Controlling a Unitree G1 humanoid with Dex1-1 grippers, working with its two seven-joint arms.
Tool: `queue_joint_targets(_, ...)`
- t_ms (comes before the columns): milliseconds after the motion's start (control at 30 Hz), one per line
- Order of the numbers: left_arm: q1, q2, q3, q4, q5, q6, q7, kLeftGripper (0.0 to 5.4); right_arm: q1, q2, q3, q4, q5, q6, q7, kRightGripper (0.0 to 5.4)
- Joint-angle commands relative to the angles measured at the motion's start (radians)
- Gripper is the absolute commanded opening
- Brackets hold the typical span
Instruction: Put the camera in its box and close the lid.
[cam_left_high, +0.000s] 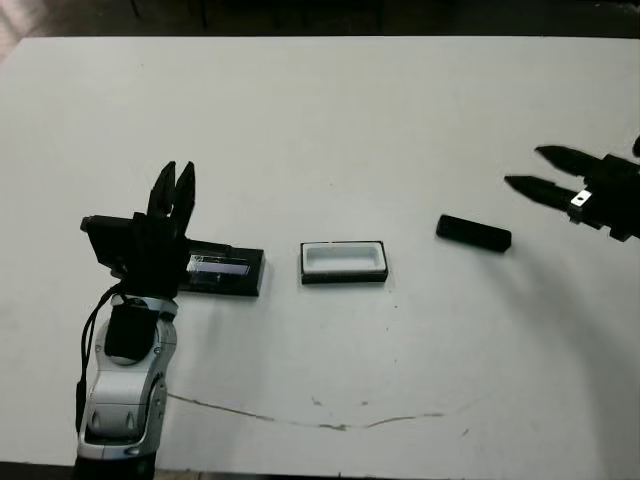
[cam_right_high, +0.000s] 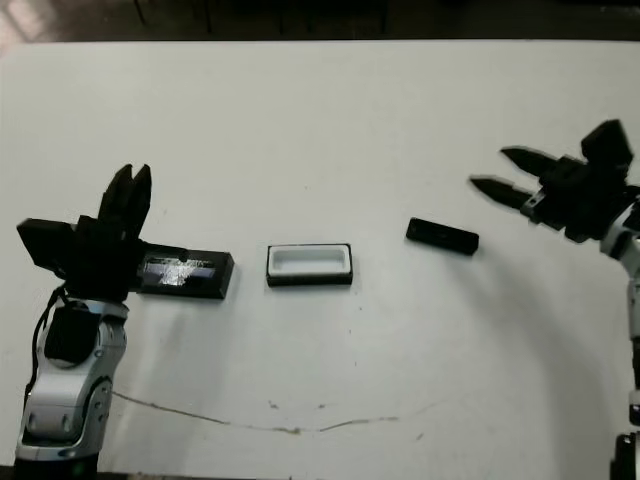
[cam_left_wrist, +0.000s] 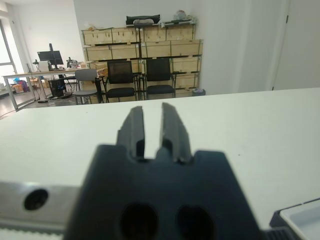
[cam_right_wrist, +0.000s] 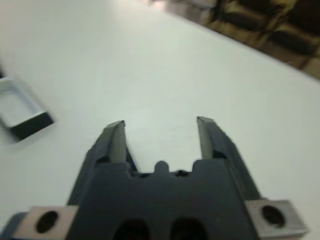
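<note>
On the white table (cam_left_high: 330, 120) are three task items, one of each: one lid (cam_left_high: 226, 270), one box (cam_left_high: 343, 261), one camera (cam_left_high: 473, 233), lying in a rough row from the robot's left to its right. Left gripper (cam_left_high: 174, 190) stands nearest, its arm rising over the lid's left end; fingers almost together with a narrow slit between them, holding nothing. The lid shows a pale label strip; any writing on it is too small to read. The box sits just right of the lid, apart from it, white lining up, nothing inside. The camera lies well right of the box, slightly tilted, separate from all else. Right gripper (cam_left_high: 528, 170) hovers beyond and right of the camera, fingers spread, holding nothing, not touching it. Open table surrounds all items; its far edge lies well beyond them.
</note>
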Motion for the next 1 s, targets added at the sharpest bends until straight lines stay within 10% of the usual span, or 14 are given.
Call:
queue_joint_targets(33,0.011,0.013,0.004,0.007,-0.002,0.020,-0.003,0.00,-0.037,-0.012,0.054,0.071,-0.036,-0.030,0.089,3.24)
queue_joint_targets(367,0.013,0.017,0.012,0.012,-0.022,0.018,-0.014,0.00,-0.065,0.041,0.095,0.167,-0.048,-0.017,0.170,5.39)
queue_joint_targets(1000,0.014,0.030,0.012,0.015,-0.010,0.002,-0.010,0.00,-0.099,0.031,0.120,0.251,-0.140,0.023,0.124,5.39)
